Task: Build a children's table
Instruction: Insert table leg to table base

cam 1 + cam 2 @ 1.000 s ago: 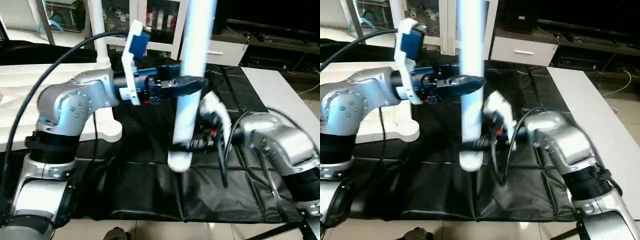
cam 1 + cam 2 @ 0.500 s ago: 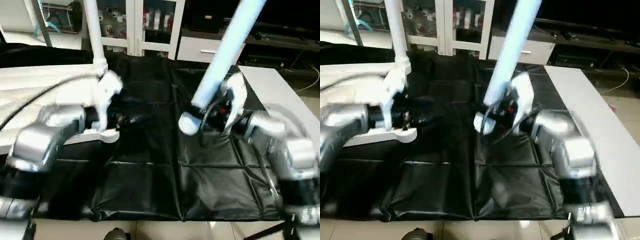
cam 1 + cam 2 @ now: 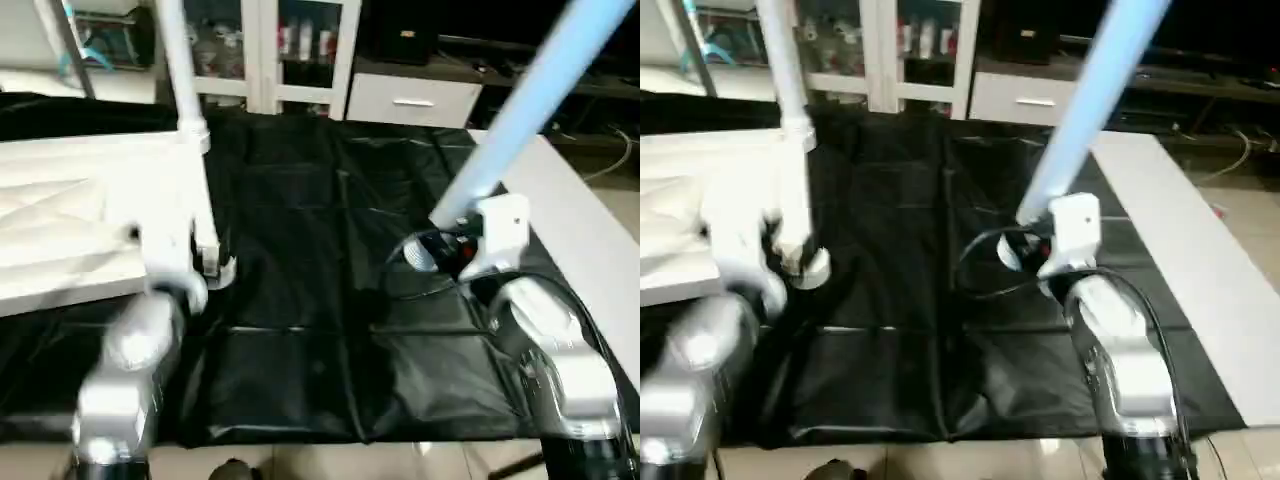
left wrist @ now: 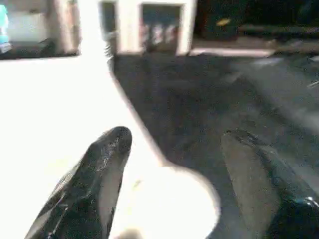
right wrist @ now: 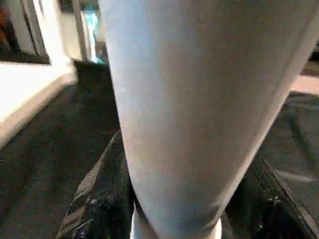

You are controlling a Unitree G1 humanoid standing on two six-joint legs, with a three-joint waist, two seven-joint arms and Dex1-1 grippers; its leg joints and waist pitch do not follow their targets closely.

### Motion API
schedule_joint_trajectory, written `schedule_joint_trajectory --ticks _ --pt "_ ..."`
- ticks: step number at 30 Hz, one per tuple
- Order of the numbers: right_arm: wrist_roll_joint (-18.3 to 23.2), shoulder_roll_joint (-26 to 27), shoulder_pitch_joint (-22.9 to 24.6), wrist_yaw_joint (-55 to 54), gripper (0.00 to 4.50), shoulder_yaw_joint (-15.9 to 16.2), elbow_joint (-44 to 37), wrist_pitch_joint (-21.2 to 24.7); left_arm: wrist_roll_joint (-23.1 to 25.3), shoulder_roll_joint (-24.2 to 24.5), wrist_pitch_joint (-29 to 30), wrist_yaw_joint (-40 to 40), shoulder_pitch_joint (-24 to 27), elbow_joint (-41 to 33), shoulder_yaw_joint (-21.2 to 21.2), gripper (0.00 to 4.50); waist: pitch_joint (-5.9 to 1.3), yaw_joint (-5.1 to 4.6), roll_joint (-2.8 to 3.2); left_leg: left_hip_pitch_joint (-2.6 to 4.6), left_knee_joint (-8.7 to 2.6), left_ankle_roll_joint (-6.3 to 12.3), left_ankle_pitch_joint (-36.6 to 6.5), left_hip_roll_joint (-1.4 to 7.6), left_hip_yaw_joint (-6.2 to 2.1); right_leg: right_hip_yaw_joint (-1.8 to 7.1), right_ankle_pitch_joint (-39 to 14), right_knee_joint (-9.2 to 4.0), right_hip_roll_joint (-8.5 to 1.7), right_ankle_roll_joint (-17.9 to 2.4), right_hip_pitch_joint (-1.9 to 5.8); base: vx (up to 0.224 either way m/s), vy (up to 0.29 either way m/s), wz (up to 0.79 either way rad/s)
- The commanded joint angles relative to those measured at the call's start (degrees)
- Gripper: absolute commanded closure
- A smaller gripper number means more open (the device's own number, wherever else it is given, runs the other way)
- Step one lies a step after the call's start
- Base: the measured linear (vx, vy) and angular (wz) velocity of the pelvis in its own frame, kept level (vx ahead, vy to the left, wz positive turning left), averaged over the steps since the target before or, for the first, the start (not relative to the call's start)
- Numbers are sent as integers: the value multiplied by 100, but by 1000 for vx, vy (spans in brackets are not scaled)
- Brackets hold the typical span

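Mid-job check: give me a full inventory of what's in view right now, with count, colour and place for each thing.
Tabletop: one, white, lying on the robot's left, partly on the black sheet.
Fitted leg: one, white, standing upright from the tabletop's far corner socket.
Held leg: one, white, tilted up and to the right, above the sheet's right half.
Near corner socket: one, white, round, at the tabletop's near right corner.
Black sheet: one, spread over the work surface.
White surface: one, bare strip right of the sheet.
Cabinet: white, at the back.
Left gripper: fingers apart over the near corner socket.
Right gripper: closed on the held leg's lower end.
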Motion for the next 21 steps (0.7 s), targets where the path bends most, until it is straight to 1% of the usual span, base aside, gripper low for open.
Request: schedule_joint_trajectory --ticks 1,2,3,4,5,6,7,8,9,10,11,12,13,14,15,16,17,18,19,20,21 --pt "247 92 74 3 264 -41 -227 22 172 28 -124 178 27 -218 -40 118 -343 61 40 -62 -163 490 -687 397 -358 781 -2416 -912 -1399 -1065 335 10 168 -15" --pt "256 111 229 26 264 22 -274 1 238 15 -145 284 81 -227 -56 118 -355 43 102 114 -486 680 -723 354 -245 507 -2245 -796 -948 -1082 251 0 215 -2" --pt "254 111 301 48 264 63 -293 -13 257 3 -152 332 90 -219 -50 118 -365 -133 207 480 -799 1022 -861 261 -125 90 -1807 -490 -313 -893 26 -3 251 8" --pt "167 106 471 107 264 189 -347 -105 319 -71 -307 403 100 -156 -27 118 -363 -387 281 656 -1055 1229 -1049 223 -92 -354 -1326 221 201 -575 -217 -3 251 8" --pt "139 115 507 121 264 209 -364 -123 339 -101 -400 403 107 -130 -22 118 -369 -402 309 618 -1139 1261 -1019 243 -73 -466 -1104 544 217 -373 -263 -31 239 9" --pt "132 134 533 127 264 212 -378 -141 364 -126 -443 420 105 -108 -29 118 -346 -410 243 537 -1189 1402 -862 361 -93 -527 -867 698 118 -3 -295 -68 189 3" --pt "132 134 533 127 264 212 -378 -141 364 -126 -443 420 105 -108 -29 118 -308 -446 188 481 -1253 1393 -979 416 -80 -525 -817 699 58 51 -260 -68 189 3" --pt "140 145 554 124 264 214 -393 -152 395 -150 -485 440 108 -89 -34 118 -275 -467 104 411 -1397 924 -1699 379 11 -495 -827 573 -57 -25 -90 -102 158 -9" --pt "139 150 558 116 264 216 -382 -167 440 -151 -522 444 102 -70 -59 118 -307 -411 -168 283 -1308 -55 -2634 282 204 -100 -1618 23 -601 -96 38 -114 143 -2" --pt "145 158 556 113 264 208 -362 -182 475 -182 -551 470 102 -58 -70 118 -327 -170 -238 306 -93 -385 -2314 -4 42 622 -2608 -775 -1760 -209 -87 -114 143 -2" --pt "146 163 549 109 264 201 -340 -191 499 -203 -576 486 102 -54 -82 118 -350 -385 -76 -290 1156 -546 -1346 -178 -816 1001 -3364 -965 -2225 -270 165 -88 181 -27" --pt "142 165 541 104 264 196 -322 -196 510 -208 -590 493 101 -55 -93 118 -237 -452 -199 -440 1176 -980 -1063 -282 -882 374 -3952 -866 -1757 -248 340 -92 262 -57" --pt "136 167 527 98 264 189 -297 -203 527 -213 -604 513 97 -61 -107 118 -191 -452 -273 -313 1035 -1063 -1161 -309 -780 182 -3990 -886 -1563 -336 330 -92 262 -57" --pt "136 159 517 95 264 197 -277 -208 553 -223 -635 530 85 -62 -124 118 -200 -407 -199 123 555 -778 -1131 -190 -640 -39 -3969 -945 -1370 -806 250 -113 299 -30" --pt "128 126 495 135 264 229 -249 -207 600 -229 -648 542 38 -68 -158 118 -197 -464 -192 238 264 -530 -1032 -110 -605 -163 -4027 -963 -1279 -923 283 -125 322 3" --pt "98 83 479 184 264 265 -222 -229 587 -255 -697 510 -16 -59 -172 118 -254 -581 42 436 -351 34 -1342 -87 -531 -370 -3627 -735 -708 -958 239 -125 322 3" --pt "90 61 468 221 264 281 -207 -245 660 -223 -692 498 -58 -64 -219 118 -238 -934 251 568 -980 36 -3171 245 -728 -573 -2054 39 -11 -743 2 -163 283 18" --pt "88 50 464 242 264 289 -199 -257 714 -199 -686 491 -82 -67 -251 118 -217 -919 351 449 -1192 -433 -4244 307 -862 -540 -431 233 51 -763 126 -147 233 8" --pt "89 30 448 266 264 294 -187 -261 727 -231 -635 519 -132 -51 -242 118 -204 -882 410 427 -1240 -733 -4621 329 -925 -506 47 150 19 -757 170 -147 233 8" --pt "78 6 441 282 264 289 -171 -276 741 -275 -648 560 -181 -25 -236 118 -187 -851 382 445 -1262 -1089 -5199 416 -948 -443 381 15 -87 -673 245 -86 220 3" --pt "68 -11 438 290 264 285 -160 -288 735 -314 -670 586 -212 -3 -226 118 -198 -814 346 589 -1337 -1321 -5300 724 -1135 -352 7 14 -124 -555 264 -75 142 6"
